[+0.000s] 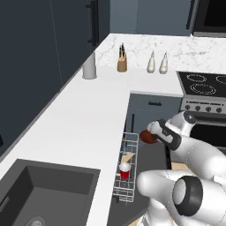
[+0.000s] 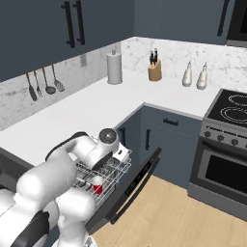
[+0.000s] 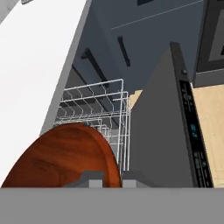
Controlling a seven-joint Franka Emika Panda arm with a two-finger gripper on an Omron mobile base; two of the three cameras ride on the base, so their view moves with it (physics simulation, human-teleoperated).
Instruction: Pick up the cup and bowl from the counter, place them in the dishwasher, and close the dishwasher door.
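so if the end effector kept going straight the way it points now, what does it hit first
Most likely the white wire rack of the open dishwasher. The end effector, shut on the bowl, points down at it in the hand view, with the dishwasher door beside. Depth is hard to judge.

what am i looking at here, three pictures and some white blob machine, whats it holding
It's a white robot arm in a computer-rendered kitchen. Two pictures come from cameras behind the arm, one on its left and one on its right. The third comes from a camera on its hand. Its gripper has its fingers shut on the rim of a reddish-brown bowl, held over the open dishwasher's white wire rack. A red cup already stands in that rack. The dishwasher door hangs open. On the white counter sit a grey canister, a knife block and two bottles.
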